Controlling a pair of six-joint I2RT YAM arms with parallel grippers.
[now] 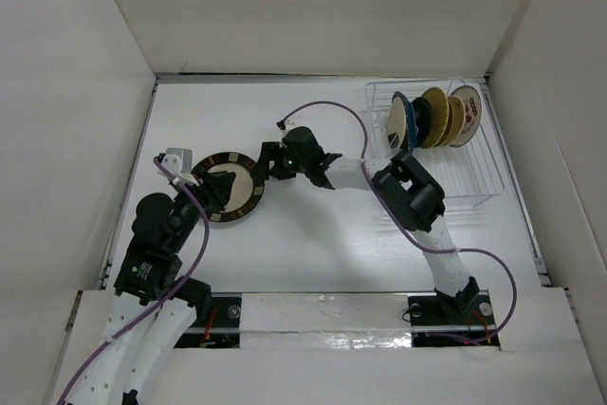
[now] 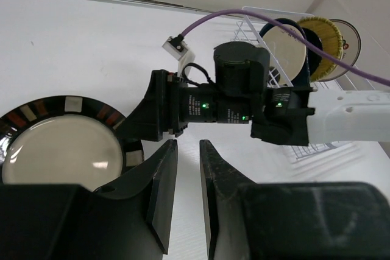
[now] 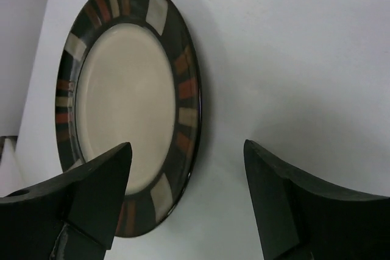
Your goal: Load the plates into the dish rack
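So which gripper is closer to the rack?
Right. The right gripper is mid-table, with the rack off to the right of it. The left gripper is farther left, at the striped plate.

The top external camera looks down from above and behind the arm bases, far enough off to take in the whole table (image 1: 313,244). The left wrist camera sits raised, facing across the tabletop past the left fingers (image 2: 159,193) toward the right arm (image 2: 234,77) and the dish rack (image 2: 250,28), while the right wrist camera looks closely over the right fingers (image 3: 97,187) at the brown-rimmed cream plate (image 3: 125,108). All three views share that plate.
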